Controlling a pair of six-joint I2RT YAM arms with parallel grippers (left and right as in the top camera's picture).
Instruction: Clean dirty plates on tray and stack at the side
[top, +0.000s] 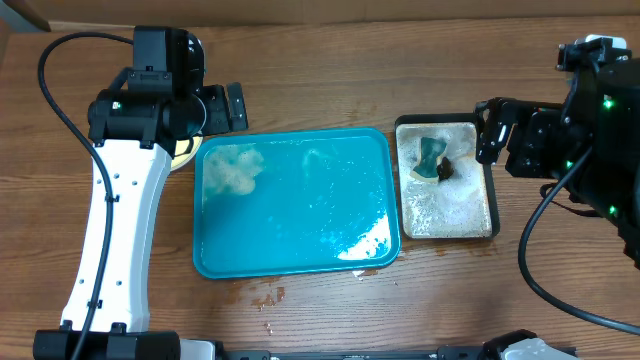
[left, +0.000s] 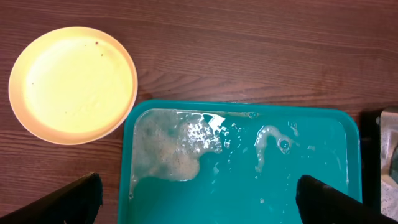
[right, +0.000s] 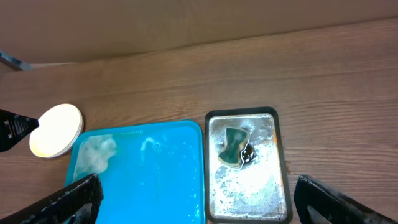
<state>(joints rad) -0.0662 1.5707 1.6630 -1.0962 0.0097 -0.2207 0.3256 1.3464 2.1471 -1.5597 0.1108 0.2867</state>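
Left wrist view first: the pale yellow plate (left: 71, 84) is seen lying flat on the counter (left: 249, 43), just beyond the far left corner of the teal tray (left: 249, 107), close to that corner and off the tray. A few tiny dark specks are visible near its far rim; otherwise the face looks clean and glossy, probably wet.

From the right wrist view a thick edge is shown under it, so a stack of plates (right: 56, 129) is suggested, though the number beneath cannot be made out.

The plates are judged light and stiff, likely plastic. With a wet film they would be slippery, so a pinch across the raised rim would be called for rather than any press on the flat face. With the stack flat on the counter, the overhanging lip is the only place where a finger could be got underneath.

No plate is seen on the tray. Only pooled water and a patch of foam (left: 165, 152) are left at its left end, so the task is judged about finished.

The black tray (right: 242, 112) of suds is found just to the right, with a green sponge (right: 233, 148) lying in it.

The left end effector (left: 199, 186) is held above the teal tray, spread wide and empty. The right end effector (right: 198, 186) is likewise fully spread, with nothing held.
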